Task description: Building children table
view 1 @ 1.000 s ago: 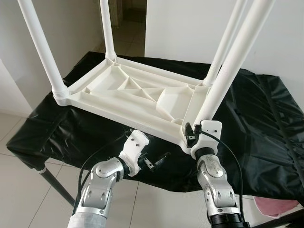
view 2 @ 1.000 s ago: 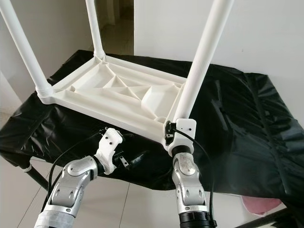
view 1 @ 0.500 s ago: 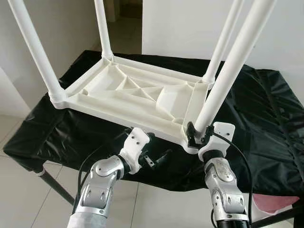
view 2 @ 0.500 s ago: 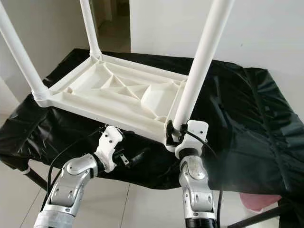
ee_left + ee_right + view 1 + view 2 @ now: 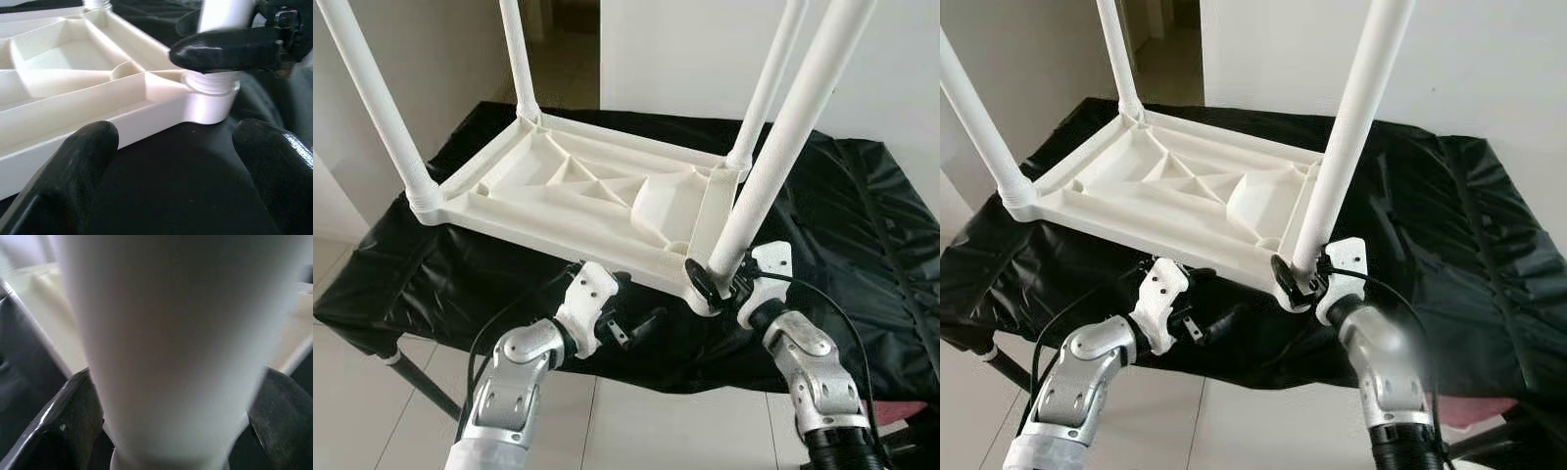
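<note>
From the head camera, a white plastic children's table [image 5: 592,201] lies upside down on a black-draped work surface [image 5: 862,235], with 4 white legs pointing up. The right gripper [image 5: 717,281] pinches the near right leg [image 5: 773,166] just above its corner socket. The left gripper [image 5: 631,331] hovers below the table's near edge, fingers spread, touching nothing.

Left wrist camera: 2 black fingers [image 5: 73,161] stand wide apart before the table's rim, facing the corner socket [image 5: 208,93].

Right wrist camera: the white leg [image 5: 181,342] sits between both black fingers [image 5: 63,423], pressed on either side.
</note>
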### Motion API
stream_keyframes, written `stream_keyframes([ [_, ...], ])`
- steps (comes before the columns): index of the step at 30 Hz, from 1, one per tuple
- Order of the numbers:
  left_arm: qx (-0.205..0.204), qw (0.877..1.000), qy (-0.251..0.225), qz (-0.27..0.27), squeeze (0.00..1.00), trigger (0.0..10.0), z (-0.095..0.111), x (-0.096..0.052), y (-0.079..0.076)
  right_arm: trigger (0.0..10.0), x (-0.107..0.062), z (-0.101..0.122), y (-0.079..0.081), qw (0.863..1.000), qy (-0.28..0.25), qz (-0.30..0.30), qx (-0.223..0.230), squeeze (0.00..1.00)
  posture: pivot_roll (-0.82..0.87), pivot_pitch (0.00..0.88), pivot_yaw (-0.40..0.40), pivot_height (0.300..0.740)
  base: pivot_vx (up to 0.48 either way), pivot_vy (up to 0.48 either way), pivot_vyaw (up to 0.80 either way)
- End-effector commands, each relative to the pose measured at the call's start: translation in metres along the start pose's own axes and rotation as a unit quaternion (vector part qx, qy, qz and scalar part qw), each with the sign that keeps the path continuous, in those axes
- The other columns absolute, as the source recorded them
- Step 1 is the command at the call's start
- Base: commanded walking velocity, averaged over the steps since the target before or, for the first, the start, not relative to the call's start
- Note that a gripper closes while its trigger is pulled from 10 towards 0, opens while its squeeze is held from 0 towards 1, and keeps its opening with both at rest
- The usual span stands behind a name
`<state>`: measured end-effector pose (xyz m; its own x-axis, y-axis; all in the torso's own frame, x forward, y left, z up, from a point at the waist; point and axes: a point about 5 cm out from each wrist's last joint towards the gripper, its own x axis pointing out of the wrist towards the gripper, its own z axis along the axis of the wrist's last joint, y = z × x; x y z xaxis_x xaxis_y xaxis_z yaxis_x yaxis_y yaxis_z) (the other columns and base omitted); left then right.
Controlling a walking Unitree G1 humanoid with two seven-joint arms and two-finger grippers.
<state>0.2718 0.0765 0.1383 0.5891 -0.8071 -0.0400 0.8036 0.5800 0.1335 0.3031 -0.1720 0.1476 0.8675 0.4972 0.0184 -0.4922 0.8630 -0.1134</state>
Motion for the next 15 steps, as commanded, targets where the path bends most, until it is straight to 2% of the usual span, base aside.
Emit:
stream_keyframes([
  [1,-0.001,0.999,0.003,0.042,0.0,10.0,0.001,0.0,0.003,10.0,0.003,-0.004,0.003,0.999,0.008,0.034,-0.005,0.0,-0.04,0.098,0.023,0.74,0.0,0.0,0.0],
  [2,-0.001,0.999,0.003,0.032,0.0,10.0,0.002,0.002,0.002,9.4,0.006,-0.004,0.002,0.999,0.01,0.051,-0.018,0.0,-0.04,0.095,0.027,0.74,0.0,0.0,0.0],
  [3,-0.001,0.999,0.003,0.032,0.0,10.0,0.002,0.002,0.002,9.4,0.006,-0.004,0.002,0.999,0.01,0.051,-0.018,0.0,-0.04,0.095,0.027,0.74,0.0,0.0,0.0],
  [4,0.003,1.0,0.003,0.024,0.0,10.0,0.003,0.004,0.0,3.4,0.008,-0.003,0.0,0.997,0.015,0.069,-0.029,0.0,-0.04,0.088,0.029,0.74,0.0,0.0,0.0],
  [5,0.005,1.0,0.003,0.018,0.0,10.0,0.003,0.006,-0.001,2.8,0.009,-0.002,-0.002,0.996,0.016,0.08,-0.039,0.0,-0.04,0.084,0.027,0.74,0.0,0.0,0.0],
  [11,0.007,1.0,0.002,0.013,0.0,10.0,0.003,0.007,-0.002,2.8,0.011,-0.001,-0.005,0.995,0.015,0.088,-0.049,0.0,-0.04,0.084,0.027,0.74,0.0,0.0,0.0],
  [12,0.009,1.0,0.001,0.016,0.0,10.0,0.004,0.007,-0.001,0.0,0.011,-0.003,-0.007,0.994,0.022,0.093,-0.049,0.0,-0.03,0.077,0.017,0.74,0.0,0.0,0.0],
  [15,0.008,1.0,-0.004,0.025,0.0,10.0,0.006,0.009,0.0,0.0,0.01,-0.008,-0.007,0.992,0.035,0.109,-0.045,0.0,-0.02,0.063,-0.001,0.74,0.0,0.0,0.0],
])
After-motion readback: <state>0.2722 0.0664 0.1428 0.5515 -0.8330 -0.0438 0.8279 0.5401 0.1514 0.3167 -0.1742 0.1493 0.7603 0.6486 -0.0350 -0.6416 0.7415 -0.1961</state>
